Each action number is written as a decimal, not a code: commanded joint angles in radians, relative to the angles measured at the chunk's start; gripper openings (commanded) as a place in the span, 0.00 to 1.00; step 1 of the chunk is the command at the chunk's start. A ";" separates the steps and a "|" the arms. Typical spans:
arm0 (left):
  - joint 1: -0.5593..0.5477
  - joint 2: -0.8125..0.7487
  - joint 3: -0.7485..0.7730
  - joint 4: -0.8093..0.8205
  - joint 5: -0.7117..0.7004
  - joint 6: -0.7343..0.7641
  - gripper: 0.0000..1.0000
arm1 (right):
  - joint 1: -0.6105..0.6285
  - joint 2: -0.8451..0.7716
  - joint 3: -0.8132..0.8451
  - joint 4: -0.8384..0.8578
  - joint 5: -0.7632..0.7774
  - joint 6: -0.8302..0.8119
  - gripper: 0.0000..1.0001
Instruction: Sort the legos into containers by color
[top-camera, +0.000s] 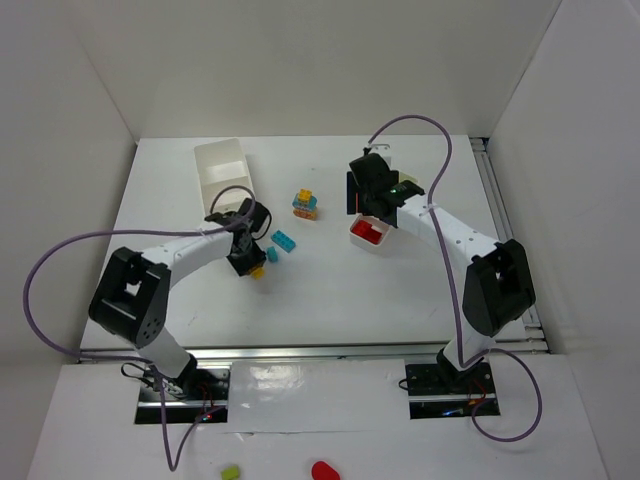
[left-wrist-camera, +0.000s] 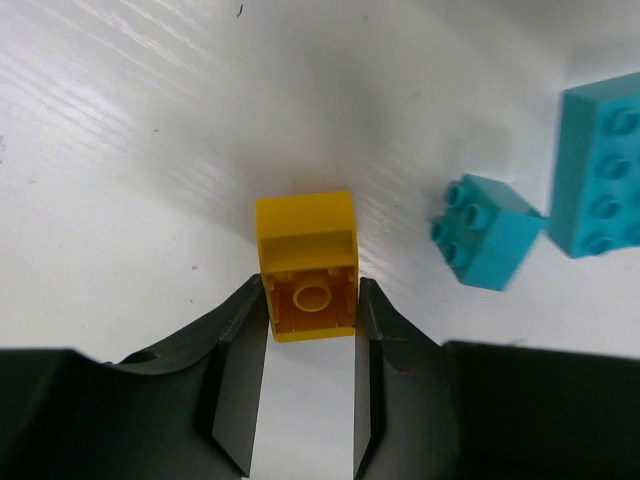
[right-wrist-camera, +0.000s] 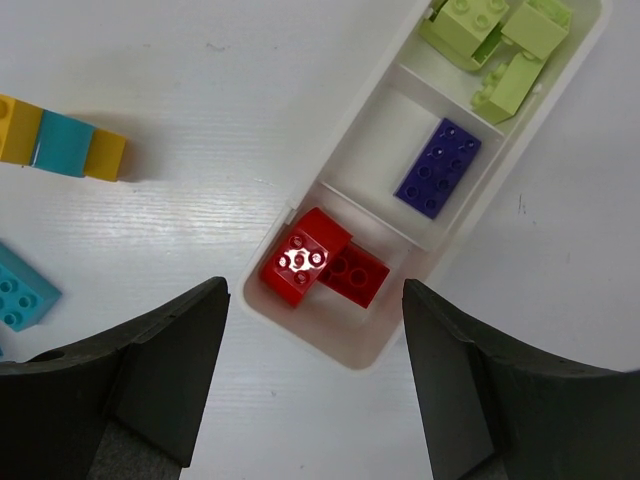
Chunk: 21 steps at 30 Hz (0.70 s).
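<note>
At the far left of the worktop (top-camera: 160, 210), a small white open-top box (top-camera: 222, 170) is seen, just beyond the left gripper (left-wrist-camera: 310, 300). The jaws of that gripper are closed on a yellow-orange brick (left-wrist-camera: 305, 265), which is clasped by its two sides with its hollow underside turned towards the wrist camera. Whether it is lifted off the worktop cannot be told. Just to the right of it, a small cyan brick (left-wrist-camera: 485, 232) is lying tilted, close beside a larger cyan brick (left-wrist-camera: 600, 165) that is cut off by the edge of the view. Farther right, near the middle of the worktop, a stack of yellow-orange and cyan bricks (top-camera: 306, 204) is seen. On the right, the right gripper (right-wrist-camera: 312, 300) is poised over the near end of the long divided tray (right-wrist-camera: 385, 135); its jaws are spread wide and nothing is held between them. Two red bricks (right-wrist-camera: 322, 262) are lodged in the tray's nearest compartment, a dark purple brick (right-wrist-camera: 438, 167) in the next, and several lime green bricks (right-wrist-camera: 495, 40) in the one beyond.
</note>
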 joint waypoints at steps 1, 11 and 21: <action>-0.007 -0.107 0.084 -0.065 -0.103 0.077 0.30 | 0.010 -0.031 -0.011 -0.002 0.010 -0.011 0.78; 0.047 -0.141 0.353 -0.107 -0.222 0.301 0.23 | 0.010 -0.040 0.007 -0.011 0.019 -0.011 0.78; 0.193 0.107 0.519 -0.096 -0.175 0.335 0.23 | 0.010 -0.074 0.006 -0.042 0.040 -0.011 0.78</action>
